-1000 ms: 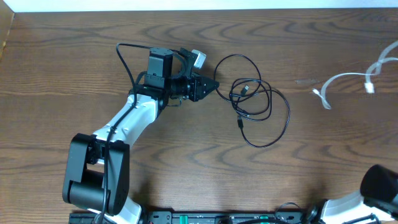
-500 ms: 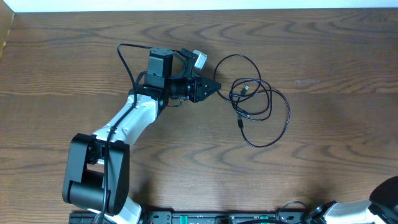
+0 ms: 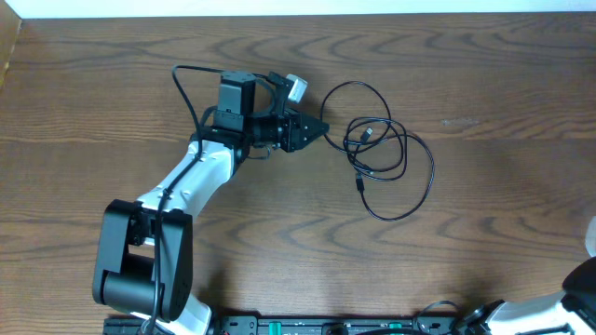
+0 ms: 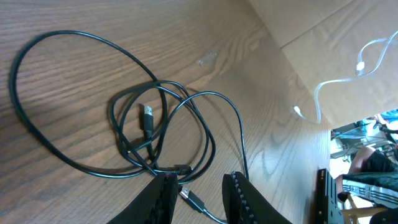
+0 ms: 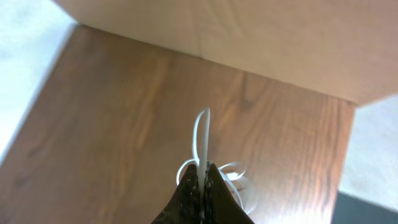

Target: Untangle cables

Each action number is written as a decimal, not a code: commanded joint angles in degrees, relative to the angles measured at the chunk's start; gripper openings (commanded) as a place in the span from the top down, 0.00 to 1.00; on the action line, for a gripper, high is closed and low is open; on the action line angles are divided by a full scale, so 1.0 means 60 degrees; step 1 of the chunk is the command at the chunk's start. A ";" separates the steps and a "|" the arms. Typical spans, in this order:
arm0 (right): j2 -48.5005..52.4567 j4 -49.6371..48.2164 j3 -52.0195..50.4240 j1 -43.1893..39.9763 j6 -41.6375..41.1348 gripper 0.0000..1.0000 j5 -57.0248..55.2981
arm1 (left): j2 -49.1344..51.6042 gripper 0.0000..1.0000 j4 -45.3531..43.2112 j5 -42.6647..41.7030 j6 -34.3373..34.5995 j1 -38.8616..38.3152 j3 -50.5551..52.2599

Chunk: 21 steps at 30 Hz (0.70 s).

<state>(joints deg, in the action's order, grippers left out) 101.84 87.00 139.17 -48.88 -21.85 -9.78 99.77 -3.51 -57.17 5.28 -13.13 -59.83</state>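
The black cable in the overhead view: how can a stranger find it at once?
On the wooden table, look just right of the left gripper. The black cable lies there in overlapping loops. Unlike the white cable pinched in the right gripper, nothing holds it.

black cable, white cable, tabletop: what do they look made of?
Black cable: likely a rubber or PVC jacket, matte; it lies in loose, limp loops.
White cable: probably a similar plastic jacket, smooth; it holds a curl at the right pincer.
Tabletop: wood or wood-look laminate, brown grain, satin sheen; cannot tell which.
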 commanded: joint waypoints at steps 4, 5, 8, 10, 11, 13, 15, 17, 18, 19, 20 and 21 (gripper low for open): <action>0.0601 0.0073 -0.0240 -0.0262 -0.0488 0.99 -0.1078 | -0.0029 0.70 -0.0182 -0.0659 -0.0084 0.0295 -0.0004; 0.0648 0.0051 -0.0321 -0.0284 -0.0510 0.99 -0.1213 | -0.0029 0.70 -0.0215 -0.0656 -0.0076 0.0313 -0.0004; 0.0812 -0.0146 -0.0798 -0.0357 -0.0572 0.99 -0.1464 | -0.0029 0.70 -0.0255 -0.0648 -0.0040 0.0328 -0.0004; 0.0874 -0.0226 -0.1209 -0.0441 -0.0616 0.99 -0.1541 | -0.0029 0.70 -0.0255 -0.0648 0.0007 0.0328 -0.0004; 0.0889 -0.0259 -0.1443 -0.0484 -0.0688 0.99 -0.1603 | -0.0029 0.70 -0.0262 -0.0648 0.0076 0.0328 -0.0004; 0.0889 -0.0430 -0.2095 -0.0656 -0.0729 0.99 -0.1599 | -0.0029 0.70 -0.0284 -0.0648 0.0168 0.0328 -0.0004; 0.0889 -0.0546 -0.2725 -0.0885 -0.0918 0.99 -0.1599 | -0.0029 0.70 -0.0284 -0.0648 0.0219 0.0328 -0.0004; 0.0889 -0.0776 -0.3388 -0.1198 -0.0965 0.99 -0.1523 | -0.0029 0.70 -0.0291 -0.0645 0.0328 0.0328 -0.0004; 0.0889 -0.0889 -0.3668 -0.1348 -0.0965 0.99 -0.1428 | -0.0029 0.70 -0.0310 -0.0648 0.0379 0.0328 -0.0004; 0.0889 -0.1049 -0.4007 -0.1552 -0.0962 0.99 -0.1220 | -0.0029 0.70 -0.0331 -0.0645 0.0412 0.0328 -0.0004; 0.0889 -0.1166 -0.4255 -0.1723 -0.0962 0.99 -0.1049 | -0.0029 0.70 -0.0361 -0.0652 0.0423 0.0328 -0.0004; 0.0889 -0.1351 -0.4568 -0.1938 -0.0954 0.99 -0.0903 | -0.0029 0.70 -0.0379 -0.0652 0.0423 0.0328 -0.0004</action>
<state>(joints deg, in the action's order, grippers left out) 106.69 80.29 115.44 -57.17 -26.24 -16.88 99.77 -5.34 -59.92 6.85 -11.35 -59.83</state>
